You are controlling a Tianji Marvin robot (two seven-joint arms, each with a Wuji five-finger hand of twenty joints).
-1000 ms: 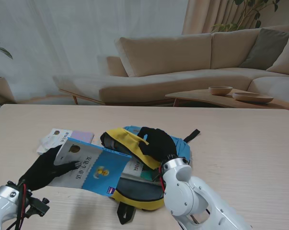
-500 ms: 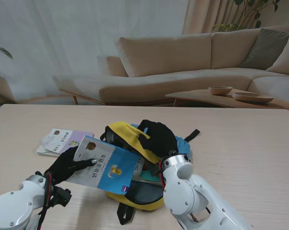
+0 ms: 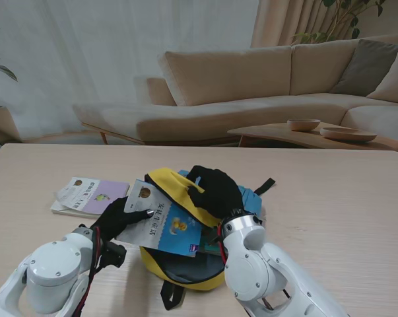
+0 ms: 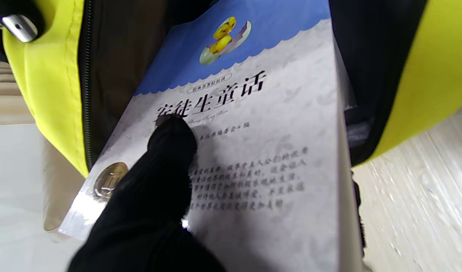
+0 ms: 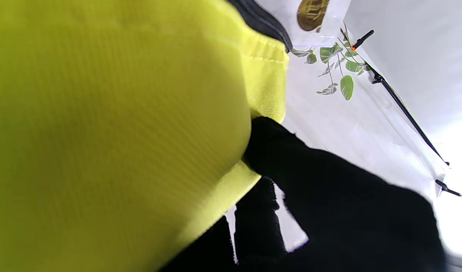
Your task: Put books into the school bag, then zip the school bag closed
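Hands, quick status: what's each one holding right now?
Left hand: shut on the blue book, pushing it into the school bag.
Right hand: shut on the bag's yellow flap, holding it up.

The bag (image 3: pixel 179 264) is yellow with a black lining and a blue panel. The book (image 3: pixel 164 228) has a white cover with a wavy blue band, a yellow chick, black lettering and a gold seal. A second book (image 3: pixel 93 195) is lilac and white. Both hands (image 3: pixel 123 218) (image 3: pixel 215 190) wear black gloves. The counter (image 3: pixel 331 191) is pale wood grain.
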